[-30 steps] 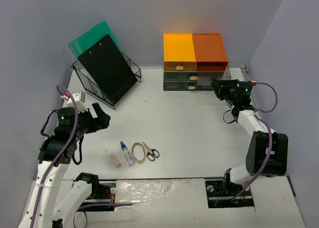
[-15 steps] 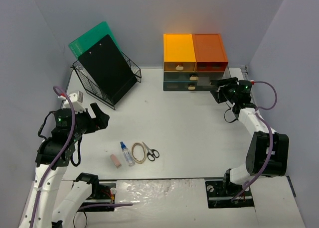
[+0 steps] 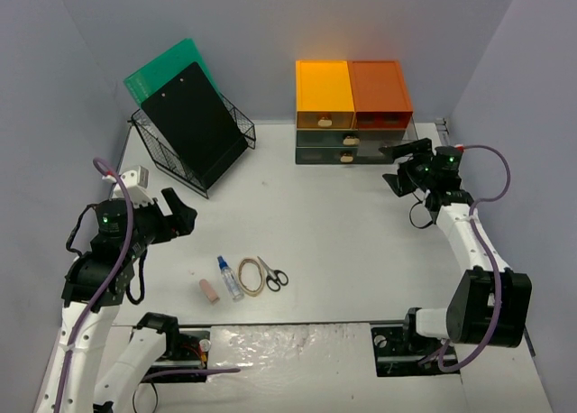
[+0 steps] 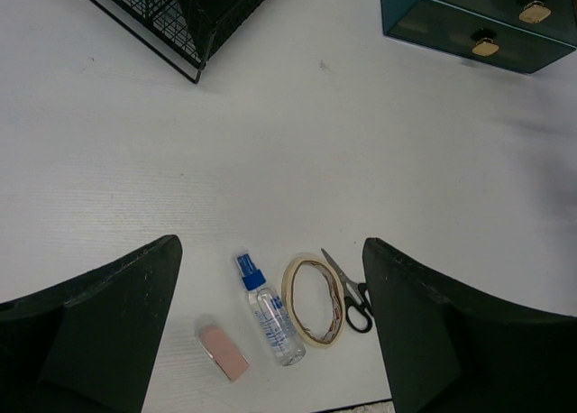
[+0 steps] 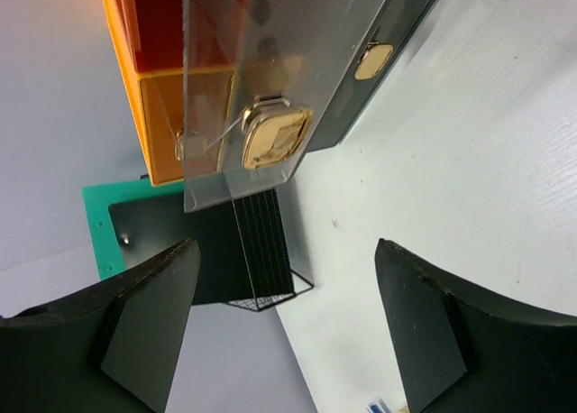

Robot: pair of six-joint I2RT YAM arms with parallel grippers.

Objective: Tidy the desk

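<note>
The white desk (image 3: 343, 224) holds a row of small items near its front left: a pink eraser (image 3: 209, 291), a clear spray bottle with a blue cap (image 3: 230, 278), a ring of tape (image 3: 251, 276) and black scissors (image 3: 274, 275). My left gripper (image 3: 180, 216) is open and empty, above and to the left of them. In its wrist view (image 4: 270, 251) the eraser (image 4: 223, 352), bottle (image 4: 270, 314), tape (image 4: 313, 300) and scissors (image 4: 350, 296) lie between the fingers. My right gripper (image 3: 401, 165) is open and empty, just right of the drawer unit (image 3: 352, 115).
A clear drawer (image 5: 270, 70) with a gold handle (image 5: 275, 138) stands pulled out of the orange-topped unit in front of my right gripper (image 5: 287, 246). A black wire basket (image 3: 194, 147) at the back left holds a black clipboard (image 3: 189, 120) and a green board (image 3: 167, 66).
My right gripper has drawn back a little to the right and toward the front, away from the drawer unit. My left arm has shifted slightly to the left.
</note>
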